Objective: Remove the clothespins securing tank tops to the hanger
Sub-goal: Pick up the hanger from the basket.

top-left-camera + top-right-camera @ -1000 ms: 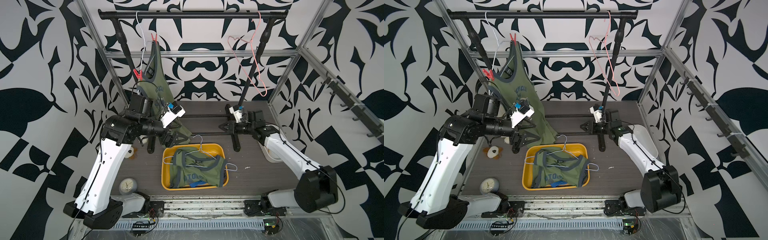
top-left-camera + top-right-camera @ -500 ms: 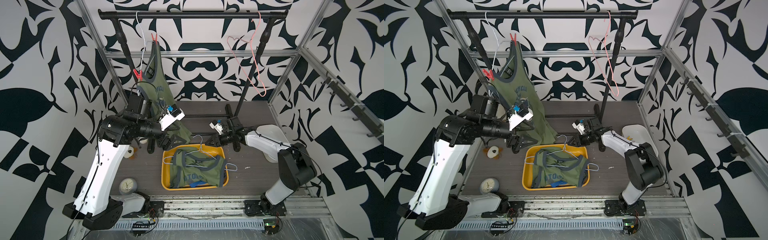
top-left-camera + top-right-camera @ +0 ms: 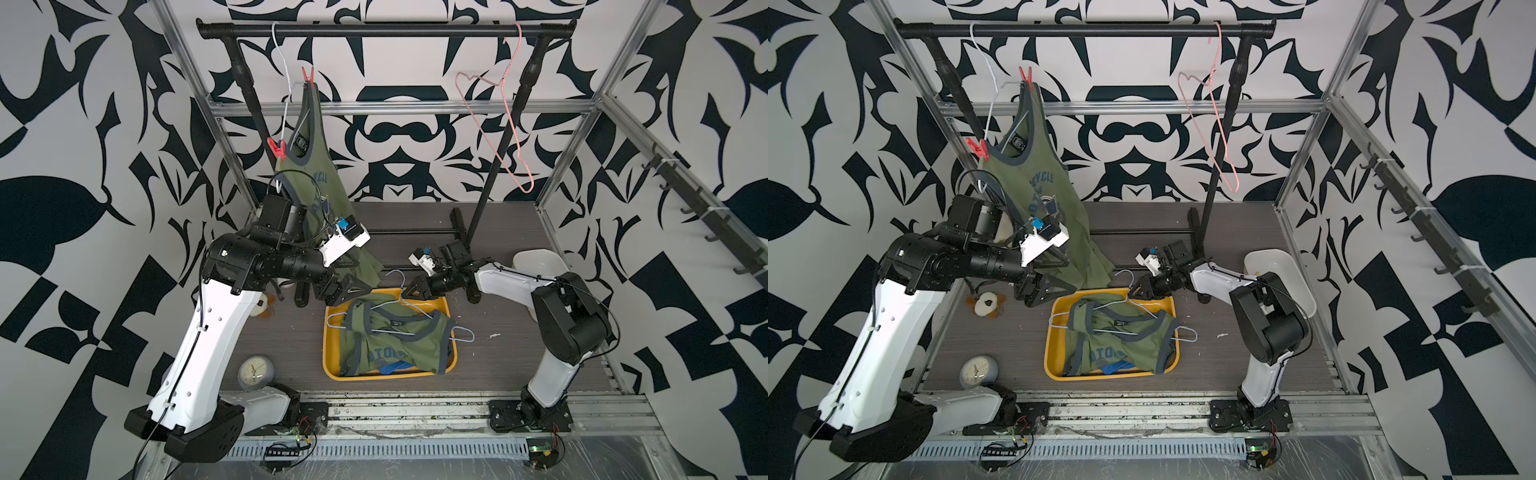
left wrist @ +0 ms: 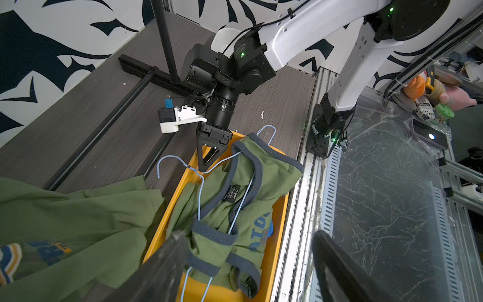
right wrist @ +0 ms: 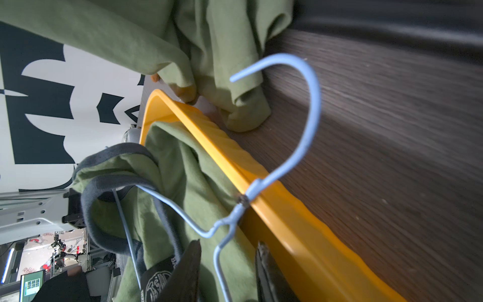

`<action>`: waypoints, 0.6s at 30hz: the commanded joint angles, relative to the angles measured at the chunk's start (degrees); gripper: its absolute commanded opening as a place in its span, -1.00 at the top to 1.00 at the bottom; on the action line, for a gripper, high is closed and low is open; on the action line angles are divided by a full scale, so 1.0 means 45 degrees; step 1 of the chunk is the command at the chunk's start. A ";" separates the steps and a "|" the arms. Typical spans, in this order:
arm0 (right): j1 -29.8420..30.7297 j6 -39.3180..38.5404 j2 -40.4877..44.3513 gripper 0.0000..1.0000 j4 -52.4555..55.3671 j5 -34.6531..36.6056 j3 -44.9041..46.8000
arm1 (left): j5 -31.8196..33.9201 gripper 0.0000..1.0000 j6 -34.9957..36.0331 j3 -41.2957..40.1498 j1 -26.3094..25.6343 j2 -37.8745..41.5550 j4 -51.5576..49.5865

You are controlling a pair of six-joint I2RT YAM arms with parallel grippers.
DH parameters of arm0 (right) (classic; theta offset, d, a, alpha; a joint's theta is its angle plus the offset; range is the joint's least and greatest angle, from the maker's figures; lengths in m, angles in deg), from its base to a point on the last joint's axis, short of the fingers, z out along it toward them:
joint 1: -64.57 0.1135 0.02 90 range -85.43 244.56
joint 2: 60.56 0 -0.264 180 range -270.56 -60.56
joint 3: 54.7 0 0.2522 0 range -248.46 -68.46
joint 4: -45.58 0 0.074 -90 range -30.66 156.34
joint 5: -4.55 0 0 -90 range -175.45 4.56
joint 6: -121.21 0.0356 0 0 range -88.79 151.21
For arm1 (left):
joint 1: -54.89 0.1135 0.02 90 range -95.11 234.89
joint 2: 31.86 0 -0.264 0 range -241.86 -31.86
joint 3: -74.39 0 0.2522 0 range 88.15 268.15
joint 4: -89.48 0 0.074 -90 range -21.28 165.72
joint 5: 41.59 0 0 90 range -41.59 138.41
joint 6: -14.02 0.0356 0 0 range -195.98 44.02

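Peeking beneath olive top (image 3: 415, 347), blue top (image 3: 391, 368)

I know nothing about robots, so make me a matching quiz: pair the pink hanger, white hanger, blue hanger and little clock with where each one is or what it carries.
Things
1. pink hanger
2. white hanger
3. blue hanger
4. clock

Places
A. lies in the yellow tray with a crumpled tank top
B. stands on the dark table
C. hangs bare on the black rail
D. hangs on the rail, olive tank top pinned by red clothespins

Pairs: 1-C, 2-D, 3-A, 4-B
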State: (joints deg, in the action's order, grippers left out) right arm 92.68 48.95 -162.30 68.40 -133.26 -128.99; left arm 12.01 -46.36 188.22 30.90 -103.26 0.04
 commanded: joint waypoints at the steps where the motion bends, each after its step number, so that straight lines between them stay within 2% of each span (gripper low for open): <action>1: 0.0172 -0.0393 0.0244 0.29 -0.0042 -0.0485 -0.0200 | -0.0094 -0.60 0.0133 -0.0094 0.0057 0.0221 -0.0121; 18: 0.0401 -0.1922 0.0410 0.53 0.1427 -0.1291 -0.0507 | 0.0013 -0.60 0.0028 -0.0017 0.0057 0.0348 -0.0096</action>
State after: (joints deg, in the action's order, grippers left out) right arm 93.93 43.07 -162.30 72.51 -136.45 -129.12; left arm 12.23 -46.36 188.18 30.90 -102.52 0.04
